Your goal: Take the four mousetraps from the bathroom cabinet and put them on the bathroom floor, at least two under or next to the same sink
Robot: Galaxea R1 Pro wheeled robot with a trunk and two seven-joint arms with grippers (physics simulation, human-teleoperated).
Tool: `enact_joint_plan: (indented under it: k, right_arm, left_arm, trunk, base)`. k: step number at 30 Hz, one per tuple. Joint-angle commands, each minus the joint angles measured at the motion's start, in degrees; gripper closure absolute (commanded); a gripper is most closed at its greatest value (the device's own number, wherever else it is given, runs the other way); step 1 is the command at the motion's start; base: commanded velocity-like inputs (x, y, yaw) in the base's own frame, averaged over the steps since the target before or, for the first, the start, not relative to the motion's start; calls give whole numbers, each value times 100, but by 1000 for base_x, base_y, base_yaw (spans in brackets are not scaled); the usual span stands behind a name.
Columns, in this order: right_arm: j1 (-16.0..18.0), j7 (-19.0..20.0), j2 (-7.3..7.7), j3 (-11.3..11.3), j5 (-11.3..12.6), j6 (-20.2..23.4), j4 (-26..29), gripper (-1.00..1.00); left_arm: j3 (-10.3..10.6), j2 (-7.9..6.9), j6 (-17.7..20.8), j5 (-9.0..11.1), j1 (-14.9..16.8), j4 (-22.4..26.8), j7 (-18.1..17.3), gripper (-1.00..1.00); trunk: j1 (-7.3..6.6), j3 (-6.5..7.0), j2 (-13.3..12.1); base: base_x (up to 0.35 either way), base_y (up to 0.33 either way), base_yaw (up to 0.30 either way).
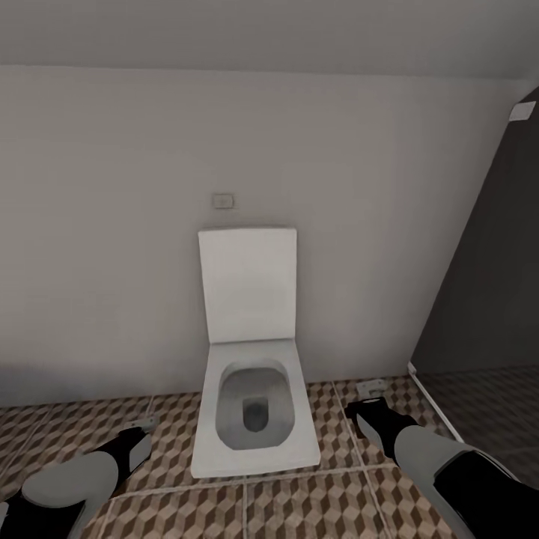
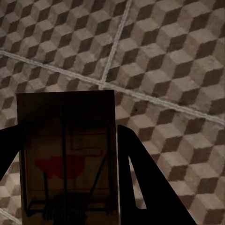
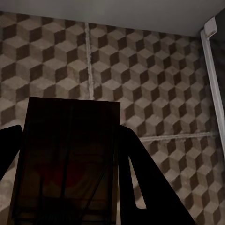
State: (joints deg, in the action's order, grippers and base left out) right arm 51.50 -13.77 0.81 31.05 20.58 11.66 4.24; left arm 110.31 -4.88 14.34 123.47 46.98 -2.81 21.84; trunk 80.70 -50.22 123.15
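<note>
My left gripper (image 2: 70,187) clamps one mousetrap (image 2: 65,154), my right gripper (image 3: 65,197) another mousetrap (image 3: 68,159), each long axis running along my fingers. Beneath both lies the tiled floor (image 1: 314,501); a toilet (image 1: 253,408) stands between my arms. No sink visible, so neither arm is nearer.

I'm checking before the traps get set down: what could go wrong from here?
1. The robot faces the toilet, not a sink, so traps dropped here may not count as beside one.
2. Each hand holds a mousetrap above the tiled floor; letting go from this height might flip it or make it bounce away.
</note>
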Motion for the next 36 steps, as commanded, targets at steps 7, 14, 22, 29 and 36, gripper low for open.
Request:
enact_joint_plan:
  k: [7,14,22,29,36]
  right_arm:
    - [0,-22,6,50,59,31,32,100]
    - [0,-21,19,44,60,29,33,100]
    - [0,-21,32,42,60,24,33,100]
    - [0,-21,33,42,60,21,33,100]
    - [0,-21,33,42,60,21,33,100]
  left_arm:
    - [52,4,34,19,4,4,13,100]
    - [52,5,34,19,4,7,13,100]
    - [52,5,34,19,4,4,13,100]
    - [52,1,34,19,4,3,13,100]
    - [52,20,34,19,4,10,13,100]
  trunk:
    - [153,-131,285]
    - [307,-261,565]
    - [483,-419,886]
    - [636,-545,1167]
    - [790,-671,1448]
  base:
    - [0,0,0]
    - [0,0,110]
    - [0,0,140]
    - [0,0,8]
    - [0,0,0]
